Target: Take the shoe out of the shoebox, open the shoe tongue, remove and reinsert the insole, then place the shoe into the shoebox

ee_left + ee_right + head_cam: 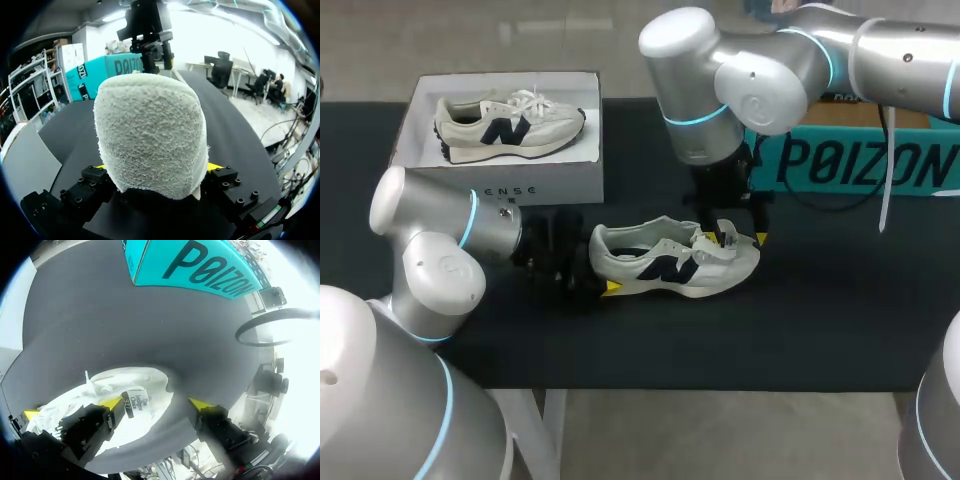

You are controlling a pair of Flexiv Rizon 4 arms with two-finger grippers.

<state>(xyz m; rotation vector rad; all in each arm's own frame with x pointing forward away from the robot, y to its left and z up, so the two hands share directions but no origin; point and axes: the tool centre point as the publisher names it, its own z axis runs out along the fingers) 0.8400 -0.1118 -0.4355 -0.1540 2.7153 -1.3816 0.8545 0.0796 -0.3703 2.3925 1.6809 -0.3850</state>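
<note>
- Black cloth is covering the table (820,310), and one cream shoe (670,262) with a dark side logo is lying on it at the middle, outside the white shoebox (500,182).
- A second, matching shoe (510,125) is lying inside that shoebox, which is standing just behind the left arm.
- A teal box (865,160) is standing at the far right of the table, behind the right arm and apart from the shoe.
- The left gripper (158,166) is clamping the shoe's fuzzy heel, with a yellow tip showing at each side of it.
- The right gripper (156,404) is hanging spread over the toe end. One finger is sitting at the tongue's label (136,402), the other over bare cloth, off the shoe.
- Large dark lettering is running along the teal box. Small print is showing on the shoebox's front wall and on the tongue's label.
- Counting: two shoes, two boxes, two grippers.
</note>
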